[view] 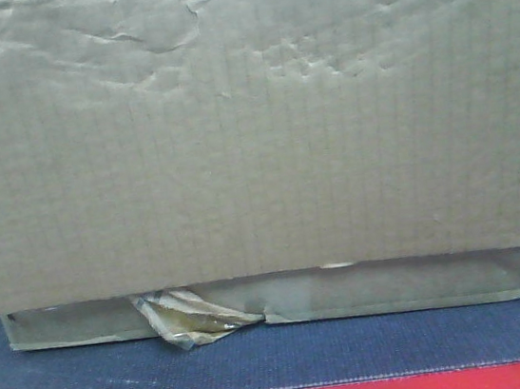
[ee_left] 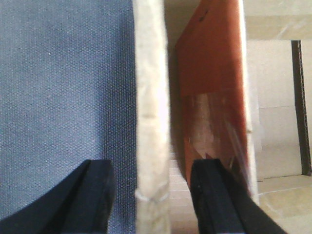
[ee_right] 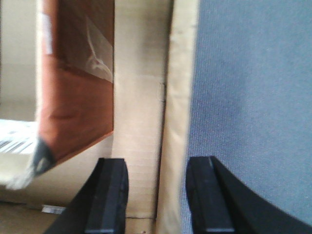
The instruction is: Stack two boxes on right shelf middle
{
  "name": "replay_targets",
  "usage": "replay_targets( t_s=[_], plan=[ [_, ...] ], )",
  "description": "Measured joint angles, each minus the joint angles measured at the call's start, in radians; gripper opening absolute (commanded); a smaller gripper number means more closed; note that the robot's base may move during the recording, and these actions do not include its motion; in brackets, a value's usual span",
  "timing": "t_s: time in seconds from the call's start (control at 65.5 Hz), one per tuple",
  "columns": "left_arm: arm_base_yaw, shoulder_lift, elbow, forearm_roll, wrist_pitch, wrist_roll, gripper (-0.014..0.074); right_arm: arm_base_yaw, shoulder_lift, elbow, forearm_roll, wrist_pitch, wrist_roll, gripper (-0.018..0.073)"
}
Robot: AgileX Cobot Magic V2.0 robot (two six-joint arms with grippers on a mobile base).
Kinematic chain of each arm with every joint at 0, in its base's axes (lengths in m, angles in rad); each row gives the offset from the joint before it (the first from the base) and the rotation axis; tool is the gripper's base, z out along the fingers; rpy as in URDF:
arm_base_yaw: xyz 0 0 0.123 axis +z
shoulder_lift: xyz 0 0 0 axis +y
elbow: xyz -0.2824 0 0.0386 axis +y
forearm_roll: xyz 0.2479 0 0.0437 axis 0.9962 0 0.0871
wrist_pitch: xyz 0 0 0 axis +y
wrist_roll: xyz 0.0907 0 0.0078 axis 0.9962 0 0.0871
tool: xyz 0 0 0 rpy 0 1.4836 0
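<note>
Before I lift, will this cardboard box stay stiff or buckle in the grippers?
Likely buckles somewhat: the box face is creased and dented. The wall edge inside the left gripper looks thin, so probably light. The peeling tape scrap hints at a weak bottom seam.

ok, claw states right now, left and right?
Left claw: open, astride a cardboard edge, gaps on both sides.
Right claw: open, astride a cardboard wall, not clamped.
</note>
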Motion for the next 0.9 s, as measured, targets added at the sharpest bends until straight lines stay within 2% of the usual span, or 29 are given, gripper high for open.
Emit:
replay_targets(
  t_s=[0.656, 0.732, 0.778, 0.9],
  plan=[
    [0.0, 0.0, 0.0, 0.0, 0.0, 0.0, 0.0277, -0.005, 0.009, 0.0, -0.032, 0.0, 0.0, 0.0183],
    [0.0, 0.0, 0.0, 0.0, 0.0, 0.0, 0.0269, -0.006, 0.009, 0.0, -0.037, 0.0, 0.0, 0.0123],
    [0.0, 0.0, 0.0, 0.0, 0.0, 0.0, 0.0248, -0.006, 0.009, 0.0, -0.037, 0.0, 0.0, 0.0057],
    [0.0, 0.0, 0.0, 0.0, 0.0, 0.0, 0.0056, -0.006, 0.009, 0.0, -0.037, 0.0, 0.0, -0.0115]
  ],
)
